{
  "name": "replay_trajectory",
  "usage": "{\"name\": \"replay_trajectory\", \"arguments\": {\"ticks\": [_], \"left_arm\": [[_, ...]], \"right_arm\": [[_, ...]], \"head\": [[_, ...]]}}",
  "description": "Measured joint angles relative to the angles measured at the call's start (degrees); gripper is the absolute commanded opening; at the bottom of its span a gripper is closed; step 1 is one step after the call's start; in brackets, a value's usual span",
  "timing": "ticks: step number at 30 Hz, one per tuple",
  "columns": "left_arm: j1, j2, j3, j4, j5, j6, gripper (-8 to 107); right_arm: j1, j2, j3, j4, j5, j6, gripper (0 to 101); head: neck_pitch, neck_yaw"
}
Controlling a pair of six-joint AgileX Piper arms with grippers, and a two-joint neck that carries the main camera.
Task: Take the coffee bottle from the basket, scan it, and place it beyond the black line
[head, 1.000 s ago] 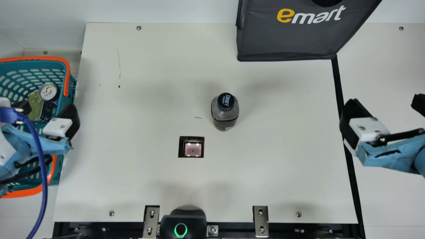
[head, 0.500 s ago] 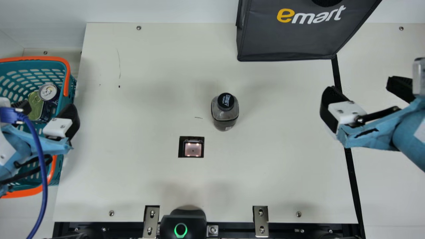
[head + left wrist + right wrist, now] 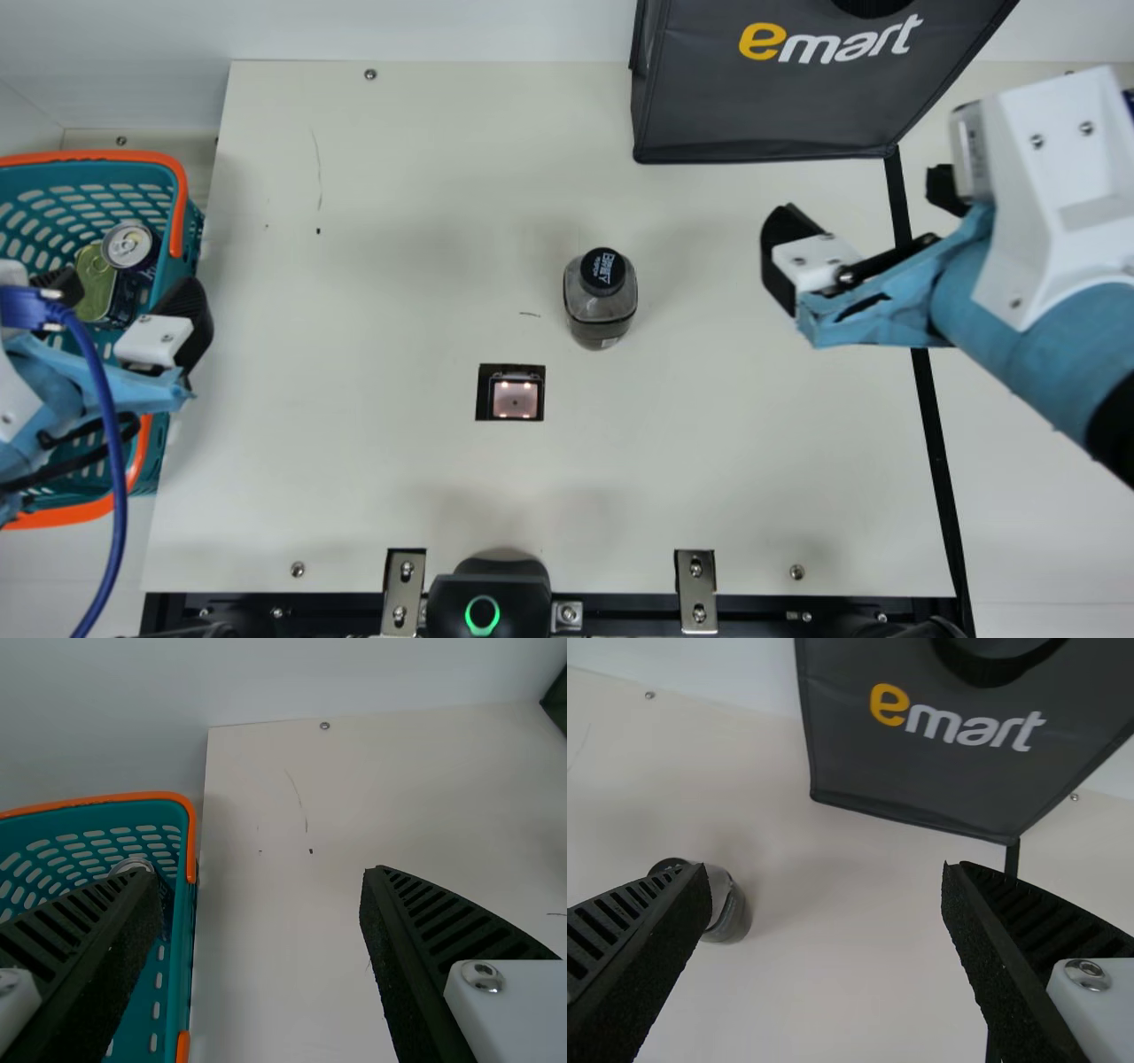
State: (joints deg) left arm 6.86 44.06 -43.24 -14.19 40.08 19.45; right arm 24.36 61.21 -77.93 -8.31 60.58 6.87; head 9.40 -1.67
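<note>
Shows the coffee bottle (image 3: 601,306) standing upright on the cream table (image 3: 354,487), near the scanner window (image 3: 515,399), just behind and to its right, short of the black line (image 3: 933,443) well to the window's right. Holds the right gripper (image 3: 864,204) wide, fingers well apart, behind and to the right of the scanner window. Has the left gripper (image 3: 124,297) wide too, well to the window's left, partly over the teal basket (image 3: 97,155) with cans (image 3: 131,244) inside. Includes a dark bag (image 3: 762,106) well behind and right of the window.
</note>
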Motion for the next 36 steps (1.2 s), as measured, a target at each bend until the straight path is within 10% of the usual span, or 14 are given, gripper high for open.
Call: {"name": "replay_trajectory", "arguments": {"ticks": [36], "left_arm": [[0.0, 0.0, 0.0, 0.0, 0.0, 0.0, 90]], "right_arm": [[8.3, 11.2, 2.9, 4.8, -5.7, -2.4, 91]], "head": [[0.1, 0.0]]}}
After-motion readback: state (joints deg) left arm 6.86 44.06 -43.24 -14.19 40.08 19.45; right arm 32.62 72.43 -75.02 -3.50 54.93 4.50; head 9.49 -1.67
